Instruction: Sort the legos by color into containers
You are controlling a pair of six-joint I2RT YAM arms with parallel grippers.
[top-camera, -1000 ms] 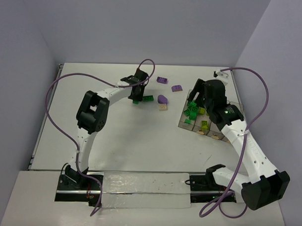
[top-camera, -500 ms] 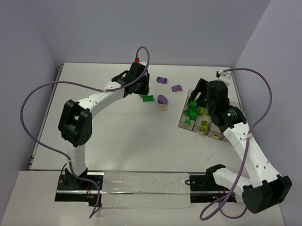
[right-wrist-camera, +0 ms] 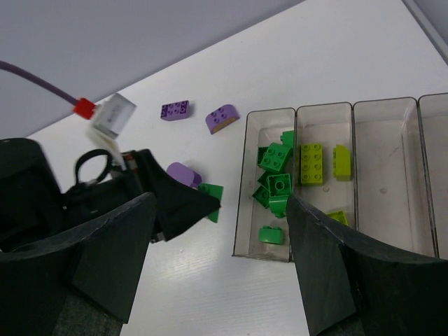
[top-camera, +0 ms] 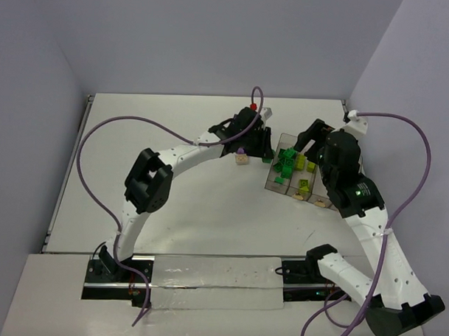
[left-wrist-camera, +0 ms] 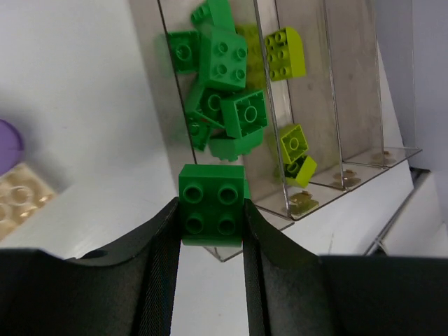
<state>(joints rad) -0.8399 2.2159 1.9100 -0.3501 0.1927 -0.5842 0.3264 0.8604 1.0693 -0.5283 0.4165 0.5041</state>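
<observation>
My left gripper (top-camera: 263,149) is shut on a dark green lego (left-wrist-camera: 211,196) and holds it just left of the containers (top-camera: 273,181), at the near corner of the first bin (left-wrist-camera: 165,112). That lego also shows in the right wrist view (right-wrist-camera: 213,196). The first bin holds several dark green legos (right-wrist-camera: 273,175). The second bin holds yellow-green legos (right-wrist-camera: 311,163). My right gripper (top-camera: 304,141) is open and empty, raised above the bins. Three purple legos (right-wrist-camera: 174,110) (right-wrist-camera: 222,118) (right-wrist-camera: 183,173) and a tan one (top-camera: 242,160) lie on the table.
The two bins on the right (right-wrist-camera: 388,168) show no bricks in the right wrist view. The left arm's purple cable (top-camera: 115,124) loops over the table's left half. The table's far edge meets the back wall (top-camera: 212,96).
My left arm has swung right from the table's middle to the bins with the dark green lego. My right gripper has risen a little over the bins.
</observation>
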